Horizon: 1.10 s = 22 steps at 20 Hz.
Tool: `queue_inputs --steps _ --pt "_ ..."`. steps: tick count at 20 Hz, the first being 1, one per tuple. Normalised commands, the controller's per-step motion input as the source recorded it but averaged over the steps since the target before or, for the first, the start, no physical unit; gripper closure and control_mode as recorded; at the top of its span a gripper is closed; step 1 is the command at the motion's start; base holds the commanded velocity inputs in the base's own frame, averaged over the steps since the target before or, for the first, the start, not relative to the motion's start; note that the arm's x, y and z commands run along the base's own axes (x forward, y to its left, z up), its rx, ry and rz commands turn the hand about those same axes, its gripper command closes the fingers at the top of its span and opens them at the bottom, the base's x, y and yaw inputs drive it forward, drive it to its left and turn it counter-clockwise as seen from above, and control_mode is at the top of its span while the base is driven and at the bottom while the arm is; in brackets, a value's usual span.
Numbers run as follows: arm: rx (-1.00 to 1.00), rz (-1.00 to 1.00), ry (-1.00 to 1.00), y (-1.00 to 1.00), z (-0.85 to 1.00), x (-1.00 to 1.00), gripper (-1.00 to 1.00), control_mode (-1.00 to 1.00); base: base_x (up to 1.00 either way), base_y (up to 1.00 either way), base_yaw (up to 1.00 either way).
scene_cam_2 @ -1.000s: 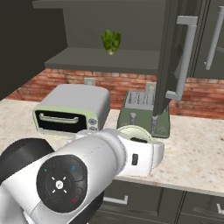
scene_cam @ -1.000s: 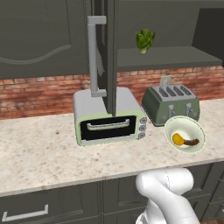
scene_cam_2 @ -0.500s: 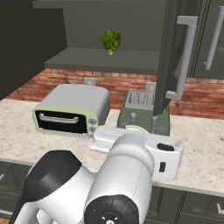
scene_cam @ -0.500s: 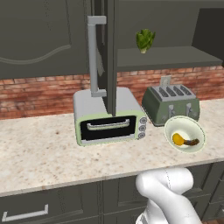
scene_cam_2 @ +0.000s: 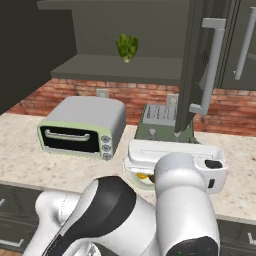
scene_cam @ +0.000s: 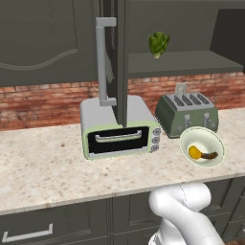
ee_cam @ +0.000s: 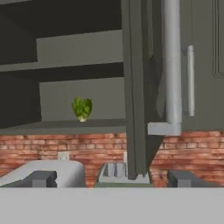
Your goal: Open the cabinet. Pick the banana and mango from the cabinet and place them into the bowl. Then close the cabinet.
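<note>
Dark grey-green wall cabinet door [scene_cam: 119,62], rigid, hinged, stands open edge-on above the worktop [scene_cam: 43,167]. Take its stiff light-grey bar handle [ee_cam: 171,65]; your tool [ee_cam: 113,178] faces it, fingers apart, empty. Banana [scene_cam: 209,155] and mango [scene_cam: 194,152] lie in the cream-green bowl [scene_cam: 213,141].

both base views look forward and down from behind the arm, left and right, sharing the toaster oven [scene_cam: 118,129] and lettuce [scene_cam: 158,44]. the hand view looks level at the cabinet [ee_cam: 135,87], nearer.

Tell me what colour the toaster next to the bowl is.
The toaster is dark green, clearest in the left base view, just behind the bowl.
</note>
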Motion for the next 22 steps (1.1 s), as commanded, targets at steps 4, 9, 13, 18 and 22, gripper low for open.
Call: queue_inputs --steps 4,9,13,18,22 --pt "0.01 0.17 -0.09 -0.16 0.0 0.63 -1.0 -1.0 0.0 0.0 0.0" --pt "0.01 0.15 -0.06 -0.32 -0.02 0.58 -1.0 -1.0 0.0 0.0 0.0" --pt "0.0 0.17 -0.01 -0.53 -0.13 0.62 -1.0 -1.0 0.0 0.0 0.0" --pt "0.0 0.18 0.0 -0.69 -0.2 0.53 -1.0 -1.0 0.0 0.0 0.0" --pt "0.0 0.23 -0.05 -0.42 -0.11 0.62 -1.0 -1.0 0.0 0.0 0.0"
